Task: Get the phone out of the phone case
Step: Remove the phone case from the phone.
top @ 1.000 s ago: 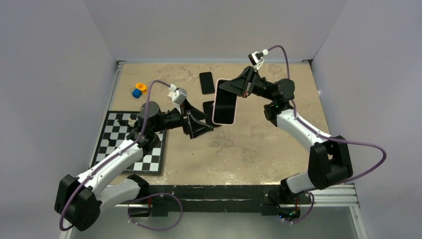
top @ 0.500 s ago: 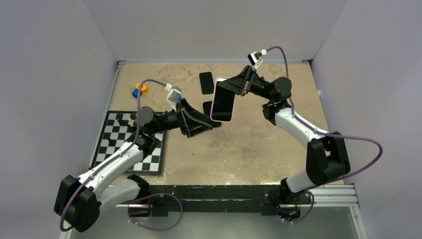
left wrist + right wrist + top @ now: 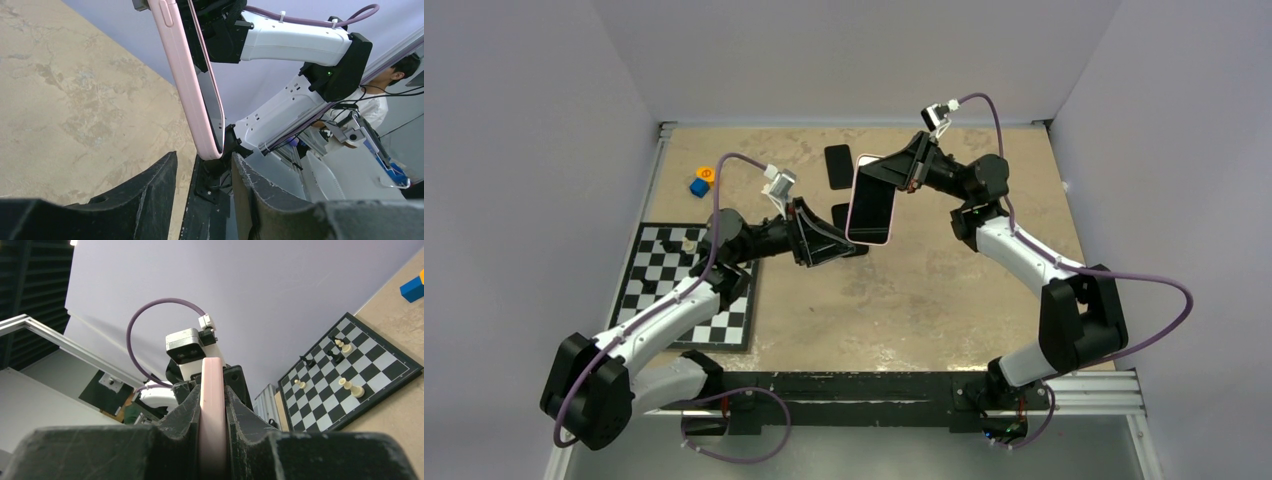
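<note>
top external view: the phone case [image 3: 871, 200], pink, is being held in the air above the table [image 3: 944, 300] by the right gripper [image 3: 911, 175]. its long axis is running from the far side toward the near side, the near end being lower, and the dark screen of the phone [image 3: 873, 205] is being turned upward toward the camera. the phone is sitting inside the case. the upper end is being clamped between the right jaws; in the right wrist view the pink edge [image 3: 213, 390] is being pressed from both sides by the black fingers [image 3: 240, 410].

the left gripper [image 3: 849, 247] is being kept at the lower end of the case. in the left wrist view its jaws are standing partly apart, and the lower corner of the case [image 3: 207, 147] is hanging just over the gap between them, with free space seen on both sides, so no touching is being shown there.

under the raised case, two flat black phones are lying on the table, one farther [image 3: 839, 165] and one nearer [image 3: 844, 213], the nearer one being partly covered by the left gripper. on the left a chessboard [image 3: 686, 285] with some pieces [image 3: 345, 385] is lying, and behind it a blue block [image 3: 698, 187] and an orange piece [image 3: 707, 174] are resting close together.
</note>
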You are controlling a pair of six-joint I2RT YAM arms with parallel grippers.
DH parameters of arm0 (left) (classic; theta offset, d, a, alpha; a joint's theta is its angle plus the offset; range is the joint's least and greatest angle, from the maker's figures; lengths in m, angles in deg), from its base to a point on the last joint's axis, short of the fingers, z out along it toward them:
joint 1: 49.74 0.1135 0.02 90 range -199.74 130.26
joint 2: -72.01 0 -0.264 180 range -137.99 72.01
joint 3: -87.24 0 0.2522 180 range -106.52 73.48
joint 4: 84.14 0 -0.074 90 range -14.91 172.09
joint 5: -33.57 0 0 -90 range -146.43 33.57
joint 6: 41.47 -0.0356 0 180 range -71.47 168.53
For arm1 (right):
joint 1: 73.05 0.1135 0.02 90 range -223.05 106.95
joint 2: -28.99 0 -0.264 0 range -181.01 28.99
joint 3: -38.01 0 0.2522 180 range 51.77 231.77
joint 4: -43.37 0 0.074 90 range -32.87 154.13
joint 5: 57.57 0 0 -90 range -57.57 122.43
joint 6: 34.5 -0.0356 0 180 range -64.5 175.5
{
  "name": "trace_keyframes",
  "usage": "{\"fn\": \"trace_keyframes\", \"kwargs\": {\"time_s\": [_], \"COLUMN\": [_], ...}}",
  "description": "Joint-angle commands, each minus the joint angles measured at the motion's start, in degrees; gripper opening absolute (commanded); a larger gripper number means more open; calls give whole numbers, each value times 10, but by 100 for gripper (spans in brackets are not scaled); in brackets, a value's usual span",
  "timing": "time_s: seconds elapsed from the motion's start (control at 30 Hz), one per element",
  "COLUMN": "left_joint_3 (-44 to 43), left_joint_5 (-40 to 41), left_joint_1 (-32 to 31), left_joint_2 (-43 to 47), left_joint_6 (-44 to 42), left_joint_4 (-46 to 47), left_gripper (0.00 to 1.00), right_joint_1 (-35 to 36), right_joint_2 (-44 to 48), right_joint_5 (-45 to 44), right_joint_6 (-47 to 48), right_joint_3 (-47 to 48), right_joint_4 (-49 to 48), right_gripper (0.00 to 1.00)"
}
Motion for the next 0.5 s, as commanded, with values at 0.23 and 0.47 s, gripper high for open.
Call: {"fn": "trace_keyframes", "kwargs": {"time_s": [0.23,0.47], "left_joint_3": [-42,-28], "left_joint_5": [-9,-38], "left_joint_1": [-1,-1], "left_joint_2": [-13,-10], "left_joint_6": [12,-19], "left_joint_4": [51,96], "left_gripper": [38,11], "right_joint_1": [9,12], "right_joint_2": [25,22], "right_joint_5": [-14,-11], "right_joint_6": [4,-30], "right_joint_3": [34,28], "right_joint_4": [-18,-37], "right_gripper": [0,0]}}
